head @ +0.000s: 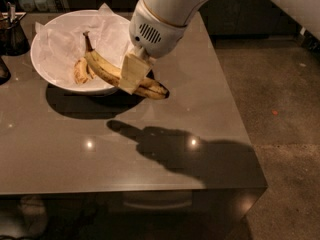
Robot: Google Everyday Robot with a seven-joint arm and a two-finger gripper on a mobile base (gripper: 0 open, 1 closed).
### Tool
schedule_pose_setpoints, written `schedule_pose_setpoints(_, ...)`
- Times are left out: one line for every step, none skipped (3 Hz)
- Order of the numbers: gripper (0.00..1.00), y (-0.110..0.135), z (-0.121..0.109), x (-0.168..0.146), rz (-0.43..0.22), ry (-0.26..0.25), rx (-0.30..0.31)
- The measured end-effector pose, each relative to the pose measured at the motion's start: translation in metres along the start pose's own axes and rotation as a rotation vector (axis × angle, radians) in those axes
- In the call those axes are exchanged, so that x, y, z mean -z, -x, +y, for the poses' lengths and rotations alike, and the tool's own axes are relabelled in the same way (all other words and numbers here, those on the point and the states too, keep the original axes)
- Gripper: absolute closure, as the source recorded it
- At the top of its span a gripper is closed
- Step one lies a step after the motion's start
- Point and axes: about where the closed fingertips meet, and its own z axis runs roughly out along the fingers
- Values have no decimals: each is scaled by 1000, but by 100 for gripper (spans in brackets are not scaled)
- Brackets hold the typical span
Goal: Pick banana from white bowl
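The banana (102, 67) is long, curved and yellow with a dark stem and dark tip. It lies across the right rim of the white bowl (45, 69), stem over the bowl, tip sticking out past the rim. My gripper (131, 75) is at the bowl's right edge, shut on the banana's middle, its cream finger (133, 70) covering part of it. The white bowl is lined with crinkled white paper (62, 39) and stands at the table's back left.
Short yellow-brown banana pieces (81, 71) lie in the bowl. A dark glass container (12, 33) stands at the far left edge. The grey table (150, 149) ends at the right, with concrete floor (280, 109) beyond.
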Motion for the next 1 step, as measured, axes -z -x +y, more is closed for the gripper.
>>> schedule_pose_setpoints(100,-1,0,0,1,0,0)
